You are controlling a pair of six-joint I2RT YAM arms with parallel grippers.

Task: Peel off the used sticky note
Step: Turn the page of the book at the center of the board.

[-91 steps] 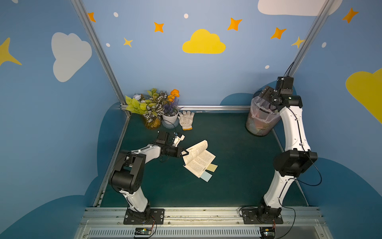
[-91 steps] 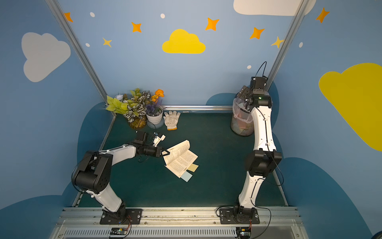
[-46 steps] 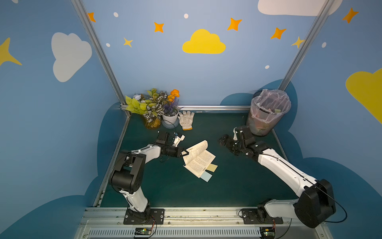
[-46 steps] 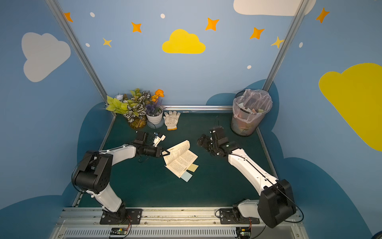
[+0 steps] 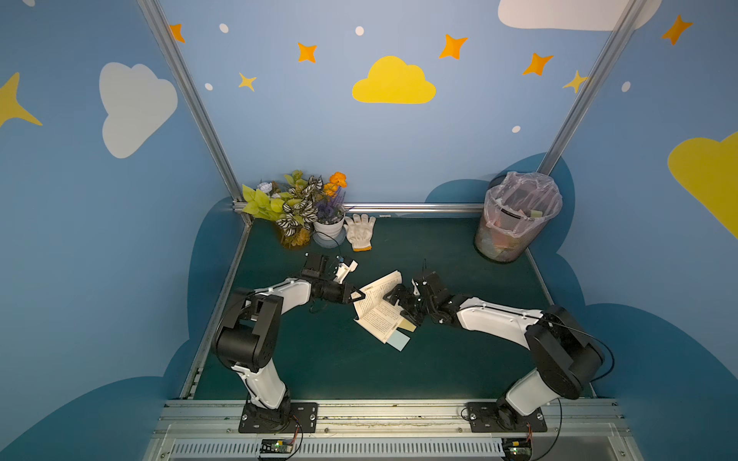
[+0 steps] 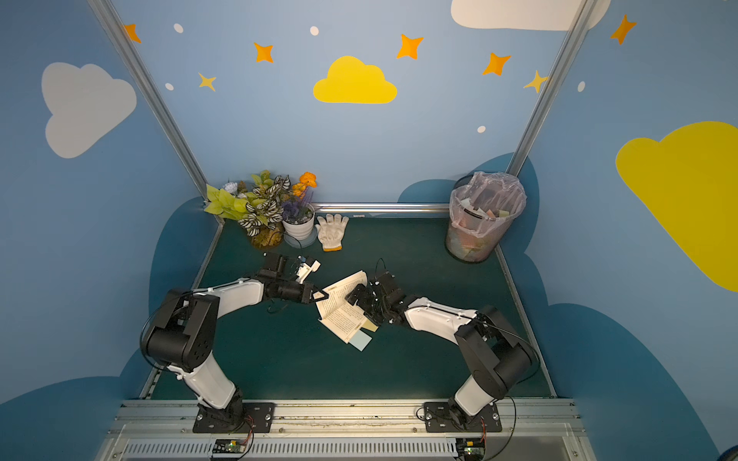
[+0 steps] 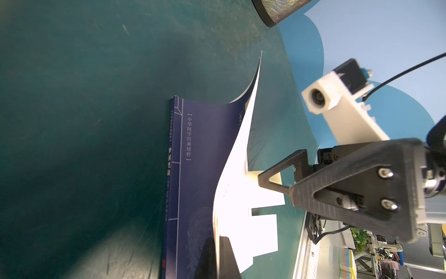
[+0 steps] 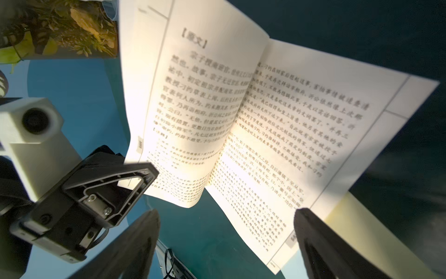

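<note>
Left gripper [image 5: 360, 296] pinching open book [image 5: 375, 319] at upturned page edge. Right gripper [image 5: 401, 307], jaws spread, hovering over opposite page, touching yellow sticky note [image 5: 409, 326]; blue sticky note [image 5: 399, 342] sticking out alongside.

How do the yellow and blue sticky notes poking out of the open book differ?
The yellow sticky note is pale yellow; the blue sticky note is light blue. The yellow one lies right by a finger of the open right gripper; the blue one lies beyond it, clear of the fingers. The blue one shows more area than the yellow one. Both stick out from the same edge of the open book.
</note>
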